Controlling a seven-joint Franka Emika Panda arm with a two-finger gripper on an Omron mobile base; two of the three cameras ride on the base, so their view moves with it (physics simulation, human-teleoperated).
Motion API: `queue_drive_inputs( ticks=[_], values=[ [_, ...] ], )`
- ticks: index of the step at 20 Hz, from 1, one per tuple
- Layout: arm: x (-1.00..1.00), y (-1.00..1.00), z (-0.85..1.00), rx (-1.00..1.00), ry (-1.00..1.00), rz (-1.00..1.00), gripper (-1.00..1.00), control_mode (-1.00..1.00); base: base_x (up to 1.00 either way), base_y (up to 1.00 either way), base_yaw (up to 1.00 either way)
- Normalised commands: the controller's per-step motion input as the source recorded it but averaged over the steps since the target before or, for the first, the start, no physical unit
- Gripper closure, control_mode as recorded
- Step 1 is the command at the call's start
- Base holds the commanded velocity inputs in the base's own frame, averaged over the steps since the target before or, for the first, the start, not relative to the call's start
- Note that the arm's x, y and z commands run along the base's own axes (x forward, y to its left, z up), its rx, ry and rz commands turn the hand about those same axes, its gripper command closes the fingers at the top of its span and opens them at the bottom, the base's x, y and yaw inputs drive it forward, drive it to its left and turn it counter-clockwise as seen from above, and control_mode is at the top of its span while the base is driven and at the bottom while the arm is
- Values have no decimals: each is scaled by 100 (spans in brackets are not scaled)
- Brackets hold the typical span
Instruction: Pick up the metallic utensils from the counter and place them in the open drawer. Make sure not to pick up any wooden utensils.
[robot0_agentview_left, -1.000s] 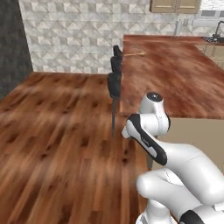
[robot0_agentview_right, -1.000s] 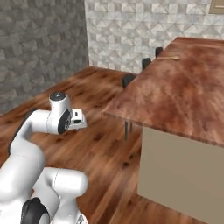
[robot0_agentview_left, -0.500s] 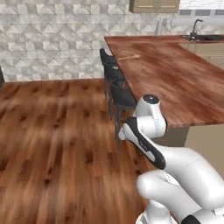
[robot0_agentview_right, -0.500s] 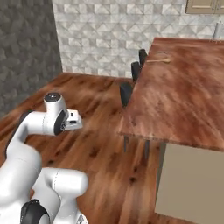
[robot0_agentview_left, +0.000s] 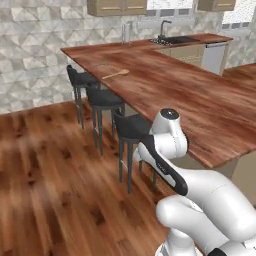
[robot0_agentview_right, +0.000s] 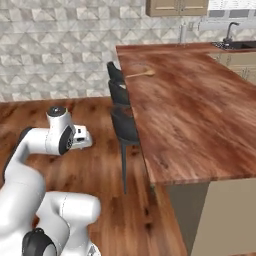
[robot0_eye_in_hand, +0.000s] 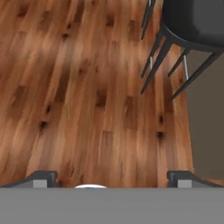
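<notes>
The two-finger gripper (robot0_eye_in_hand: 112, 177) hangs wide open and empty over the wood-plank floor (robot0_eye_in_hand: 78, 87). A tan wooden spoon (robot0_agentview_left: 116, 74) lies on the reddish-brown wood-grain counter (robot0_agentview_left: 190, 95), beside black stools (robot0_agentview_left: 102, 97).

The counter (robot0_agentview_left: 200, 100) is showing a reddish-brown wood grain with darker streaks, sitting on a beige base (robot0_agentview_right: 225, 215). The wooden spoon (robot0_agentview_left: 116, 74) on it is looking light tan. The 3 stools (robot0_agentview_left: 131, 127) are wearing black seats on dark legs. The floor (robot0_agentview_left: 45, 175) is glowing in warm brown planks with dark knots. The wall (robot0_agentview_right: 55, 45) is carrying a grey-and-cream pattern of angular stone tiles. The upper cabinets (robot0_agentview_left: 117, 6) are showing tan. The arm (robot0_agentview_right: 30, 150) is gleaming white with dark joints.
</notes>
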Motion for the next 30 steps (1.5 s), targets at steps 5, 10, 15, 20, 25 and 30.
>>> queue_drive_inputs(
  ticks=[5, 10, 15, 20, 25, 30],
  values=[
    [0, 0, 0, 0, 0, 0, -100, 100, 96, 100, -56],
    [0, 0, 0, 0, 0, 0, -100, 100, 82, 100, -48],
    [0, 0, 0, 0, 0, 0, -100, 100, 58, 100, -43],
    [0, 0, 0, 0, 0, 0, -100, 100, 44, 100, -42],
    [0, 0, 0, 0, 0, 0, -100, 100, 8, 100, -42],
    [0, 0, 0, 0, 0, 0, -100, 100, 1, 100, -44]
  ],
)
